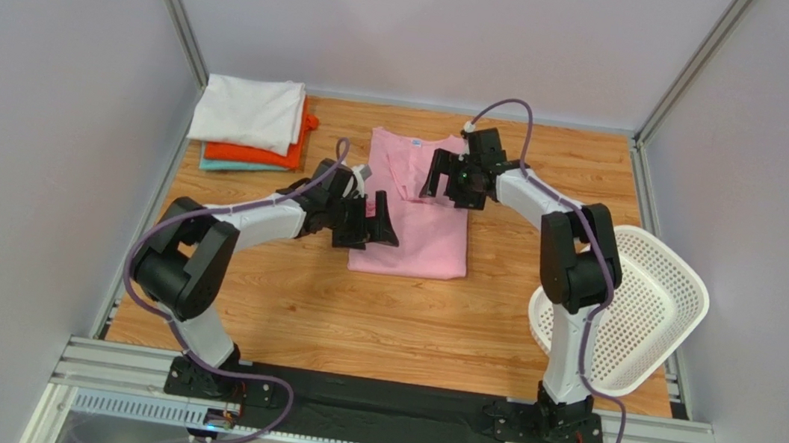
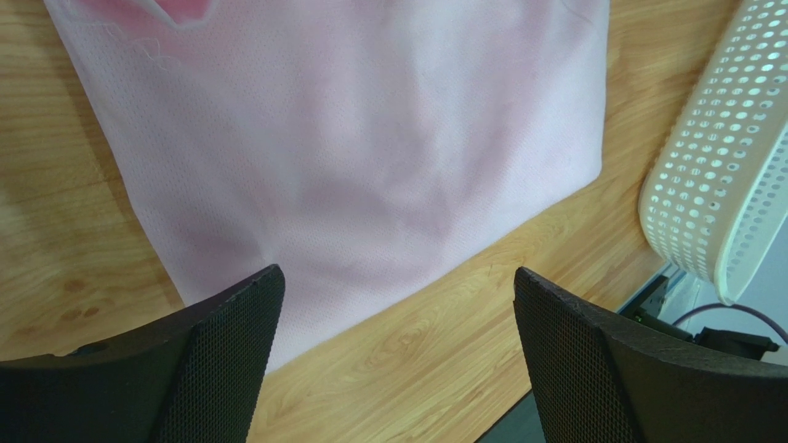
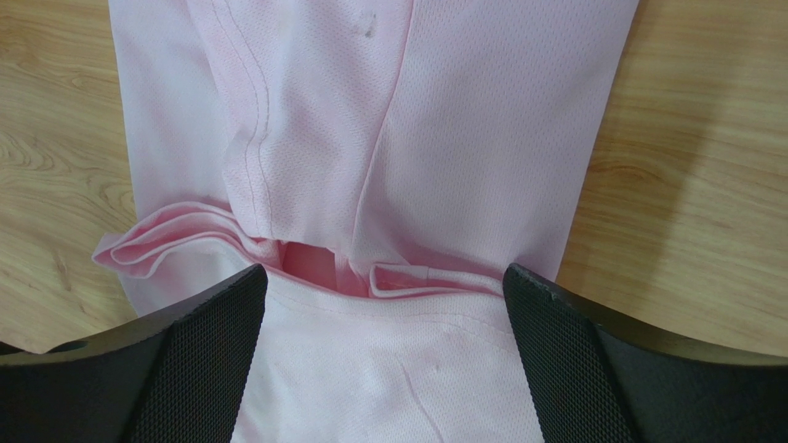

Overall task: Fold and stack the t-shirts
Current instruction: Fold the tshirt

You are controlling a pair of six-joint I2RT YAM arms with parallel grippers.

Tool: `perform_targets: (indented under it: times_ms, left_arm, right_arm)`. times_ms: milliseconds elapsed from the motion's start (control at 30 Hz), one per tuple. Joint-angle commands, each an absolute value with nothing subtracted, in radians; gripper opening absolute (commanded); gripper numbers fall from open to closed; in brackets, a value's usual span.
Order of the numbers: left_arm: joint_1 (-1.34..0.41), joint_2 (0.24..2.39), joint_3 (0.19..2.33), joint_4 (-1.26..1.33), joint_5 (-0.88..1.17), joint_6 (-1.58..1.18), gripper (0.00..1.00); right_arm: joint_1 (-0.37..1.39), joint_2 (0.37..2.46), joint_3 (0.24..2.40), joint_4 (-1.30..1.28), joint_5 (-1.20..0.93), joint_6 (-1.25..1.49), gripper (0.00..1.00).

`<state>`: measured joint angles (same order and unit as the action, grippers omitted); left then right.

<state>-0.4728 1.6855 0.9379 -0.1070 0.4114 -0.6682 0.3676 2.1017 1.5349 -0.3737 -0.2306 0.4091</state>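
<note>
At my remote console, I saw the wooden counter (image 1: 353, 318) carrying a white basket (image 1: 648, 309) tipped at its right edge. The pink t-shirt (image 1: 425, 237) lay partly folded at centre, with a folded stack (image 1: 249, 111) of white, orange-red and teal shirts far left. The left end effector (image 1: 364, 229) and right end effector (image 1: 452, 187) hung over the pink cloth, both spread wide, gripping nothing.

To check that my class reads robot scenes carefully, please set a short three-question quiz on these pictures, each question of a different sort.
1. True or false: the pink t-shirt lies inside the basket.
2. Which colour tops the stack in the far left corner? A white, B teal, C orange-red.
3. Fill in: the left pincer and the right pincer hang over the pink t-shirt, both ____ (open or shut).

Key: 1 false; 2 A; 3 open.
</note>
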Motion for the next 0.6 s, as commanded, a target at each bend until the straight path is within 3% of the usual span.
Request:
perform_targets:
  times_ms: [0,367,467,567]
  left_arm:
    - [-0.494,1.562,0.954,-0.133,0.371,-0.664,1.0]
    - [-0.497,1.344,0.753,-0.27,0.176,-0.69,1.0]
    - [-0.497,1.344,0.715,-0.253,0.167,-0.722,0.96]
    - [-0.497,1.373,0.71,-0.244,0.161,-0.744,0.85]
  right_arm:
    - [0.368,1.968,1.514,-0.413,-0.241,0.368,1.0]
    - [0.37,1.533,0.991,-0.356,-0.201,0.491,1.0]
    - [0.373,1.447,0.884,-0.339,-0.213,0.508,1.0]
    - [0.38,1.402,0.827,-0.33,-0.227,0.509,0.96]
